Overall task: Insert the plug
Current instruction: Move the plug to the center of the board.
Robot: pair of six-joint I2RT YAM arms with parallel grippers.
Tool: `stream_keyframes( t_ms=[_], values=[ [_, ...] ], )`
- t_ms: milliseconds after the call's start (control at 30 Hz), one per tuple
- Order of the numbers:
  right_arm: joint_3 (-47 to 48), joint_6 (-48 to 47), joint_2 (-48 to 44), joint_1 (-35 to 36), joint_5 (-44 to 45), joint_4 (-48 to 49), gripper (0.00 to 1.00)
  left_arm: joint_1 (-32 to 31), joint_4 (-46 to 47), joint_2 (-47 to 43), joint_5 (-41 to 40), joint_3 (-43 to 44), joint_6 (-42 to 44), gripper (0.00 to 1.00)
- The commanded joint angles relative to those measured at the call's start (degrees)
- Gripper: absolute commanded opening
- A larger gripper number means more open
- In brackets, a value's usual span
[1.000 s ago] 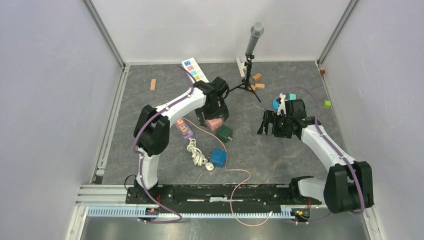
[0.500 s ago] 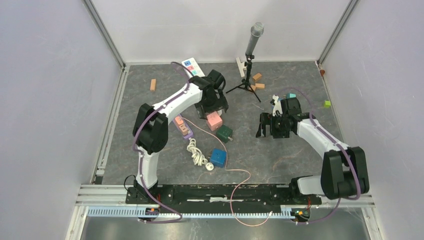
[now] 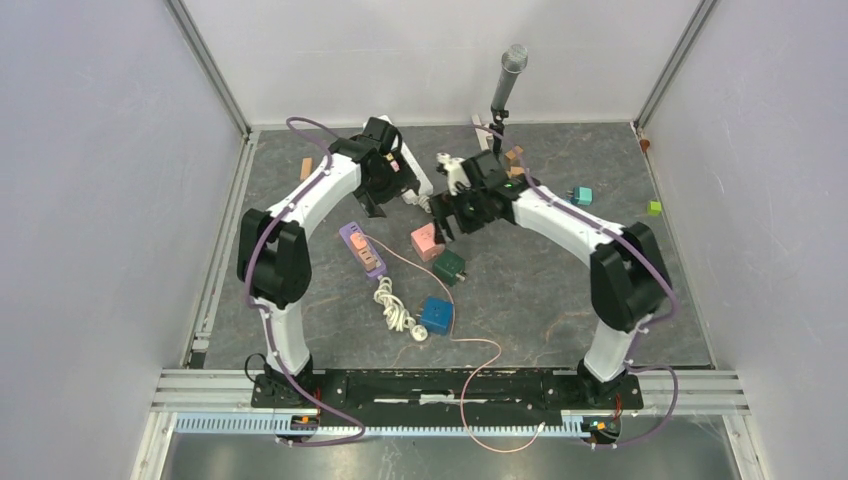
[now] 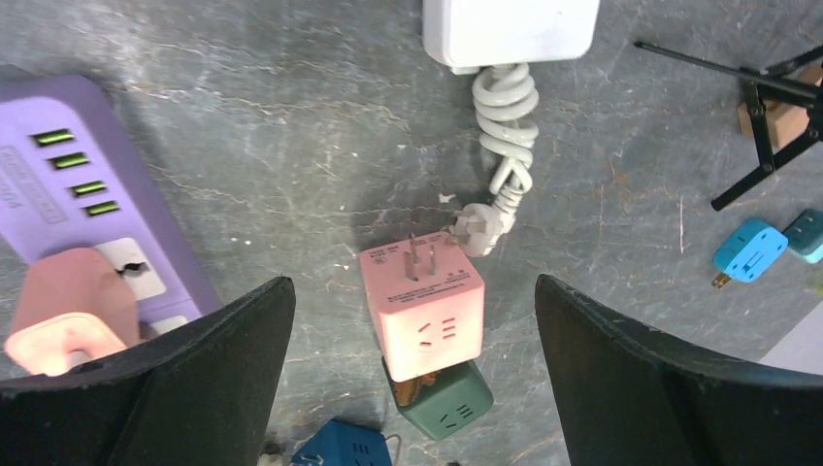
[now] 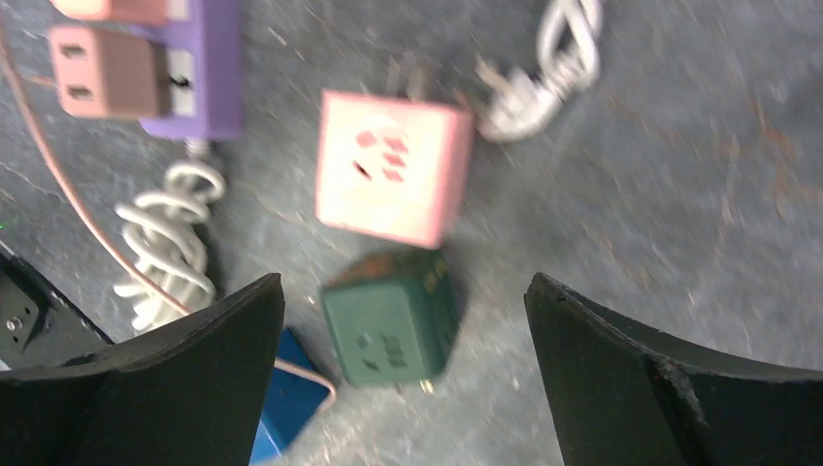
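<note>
STATUS: not started; pink cube plug [image 4: 422, 306] lies loose on table [image 4: 243, 97], prongs bare | TOOLS: left gripper [image 4: 410, 284], right gripper [image 5: 403, 282] both spread wide, empty (hovering above it) | REMAINING: grasp, then seat, likely in purple power strip [image 4: 58, 165] | COUNT: strips 2, purple and white power strip [image 4: 510, 29]; cubes clustered 3, pink, green cube [image 4: 442, 413], blue cube [image 3: 437, 314]

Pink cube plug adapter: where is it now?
Top view: the pink cube adapter lies mid-table, beside the dark green cube, right of the purple power strip.
</note>
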Motion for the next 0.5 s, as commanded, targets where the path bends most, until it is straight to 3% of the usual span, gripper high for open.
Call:
stream_keyframes(
  t_ms=[0, 267, 467],
  values=[
    [10.16, -0.72, 7.03, 4.45, 3.48, -0.84, 0.98, 1.89, 1.08, -5.47, -2.22, -1.44, 0.86, 1.0],
    [16.56, -0.6, 15.5, 9.97, 19.33, -4.31, 0.98, 3.48, 1.17, -6.34, -2.49, -1.87, 1.93, 1.0],
    [10.53, -1.7, 14.57, 9.98, 19.46, 0.07, 0.87, 3.51, 1.75, -4.11, -0.73, -1.63, 1.32, 0.97]
  ],
)
